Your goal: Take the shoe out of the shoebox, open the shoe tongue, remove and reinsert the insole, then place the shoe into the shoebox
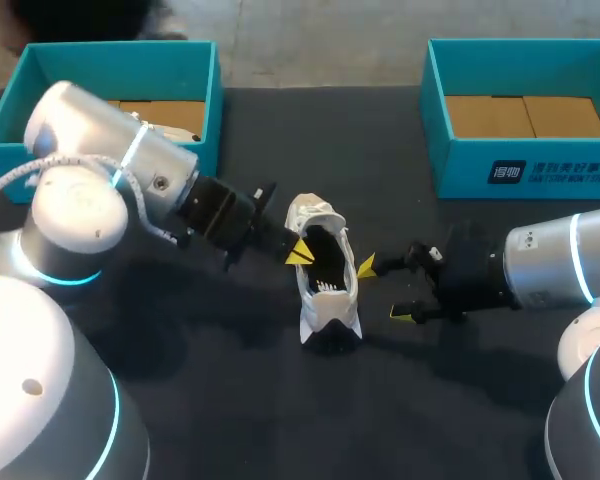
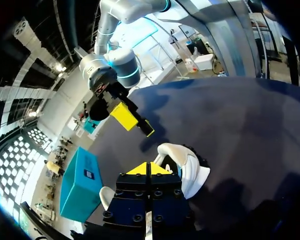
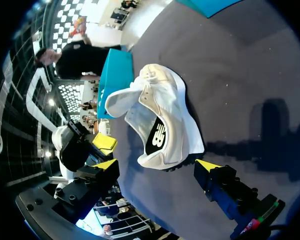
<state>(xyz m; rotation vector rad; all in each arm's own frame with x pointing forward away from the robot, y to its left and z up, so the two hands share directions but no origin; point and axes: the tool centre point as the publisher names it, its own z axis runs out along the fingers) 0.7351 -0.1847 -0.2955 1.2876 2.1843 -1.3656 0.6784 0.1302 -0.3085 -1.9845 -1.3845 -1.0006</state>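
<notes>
We find a white low-top sneaker (image 1: 325, 275) lying near the middle of our dark desk (image 1: 230, 400), lengthwise from front to back. Our left claw (image 1: 298, 252) sits just beside the sneaker's left flank and our right claw (image 1: 384, 289) just beside its right, so the sneaker lies between the two. Seen from our right wrist, it lies between that claw's fingers. Behind the sneaker, at the desk's back left, stands a teal cardboard shoebox (image 1: 120, 47). A second teal cardboard shoebox (image 1: 520, 165) stands at the back right, well apart from the first.
</notes>
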